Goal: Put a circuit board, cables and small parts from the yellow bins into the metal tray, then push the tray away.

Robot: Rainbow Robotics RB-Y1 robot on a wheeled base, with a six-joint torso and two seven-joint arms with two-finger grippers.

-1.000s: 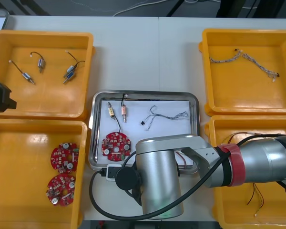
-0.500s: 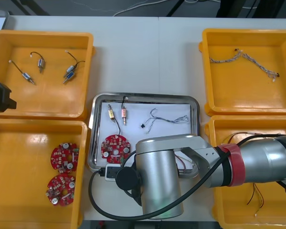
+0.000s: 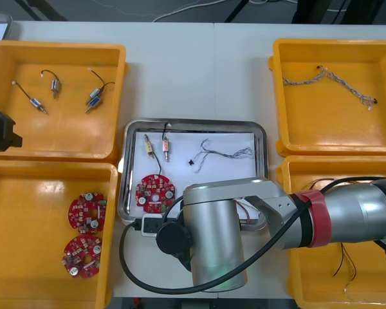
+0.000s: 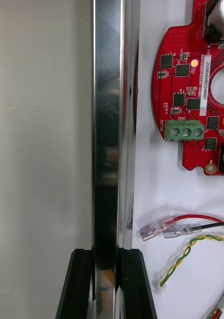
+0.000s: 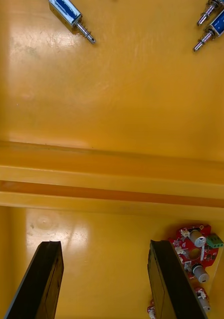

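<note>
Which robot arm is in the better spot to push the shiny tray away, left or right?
The right. The right gripper is shut on the metal tray at its near rim, with a circuit board and cables inside. The left gripper hangs open over the yellow bins, apart from the tray.

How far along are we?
Loading looks done: the metal tray holds a circuit board, two small metal parts, a twisted cable and a green and yellow cable. In hand: the right claw is shut on the tray's near rim, and the tray has slid slightly away. Remaining: finishing the push. The left claw waits open over the left yellow bins.
</note>
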